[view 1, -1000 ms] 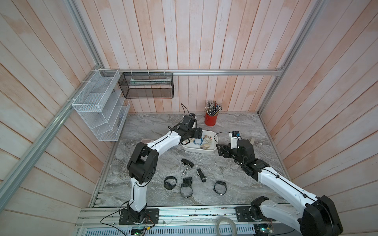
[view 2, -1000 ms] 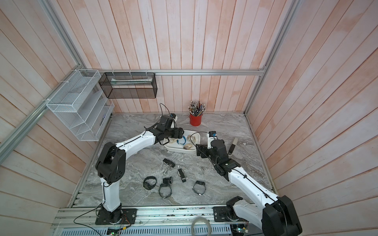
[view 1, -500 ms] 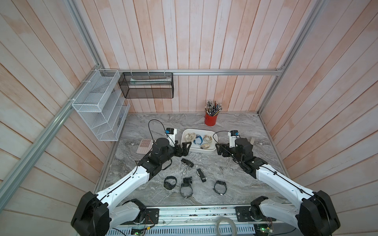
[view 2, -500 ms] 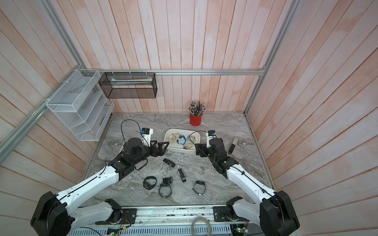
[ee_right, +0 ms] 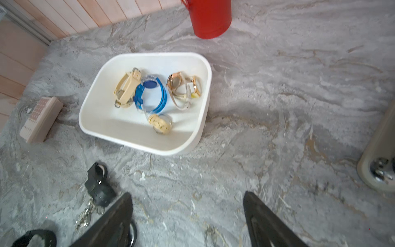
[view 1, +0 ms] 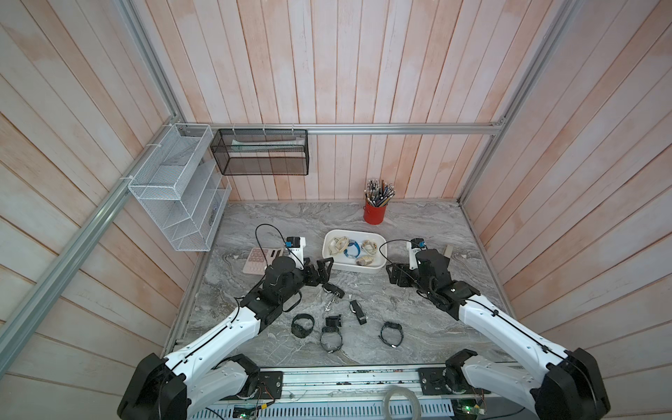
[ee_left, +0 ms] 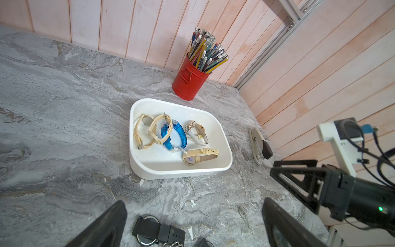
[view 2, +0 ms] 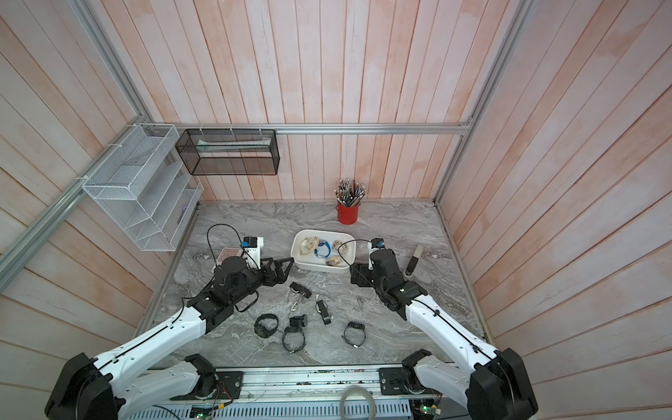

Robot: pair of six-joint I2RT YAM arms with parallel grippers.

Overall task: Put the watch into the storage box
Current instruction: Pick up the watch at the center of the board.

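Observation:
The storage box (view 1: 349, 268), a shallow white tub, stands mid-table in both top views (view 2: 316, 266) and holds several beige, blue and gold watches. Several black watches lie on the marble in front of it; the nearest one (view 1: 331, 290), with a chain, lies just below my left gripper (view 1: 324, 271). The left wrist view shows that black watch (ee_left: 158, 232) between the open left jaws (ee_left: 193, 201), with the box (ee_left: 177, 171) beyond. My right gripper (view 1: 394, 274) hovers open and empty to the right of the box front (ee_right: 149, 147); the black watch (ee_right: 98, 184) is off to its side.
A red pen cup (view 1: 374, 212) stands behind the box. A pink calculator (view 1: 259, 260) lies at the left, a stapler (view 1: 448, 251) at the right. Wire-mesh baskets (view 1: 178, 189) (view 1: 260, 152) hang on the walls. More black watches (view 1: 302, 324) (view 1: 392, 334) lie near the front edge.
My left arm has drawn back from over the box to the table left of it, with its jaws empty and wide open. The right arm has barely moved.

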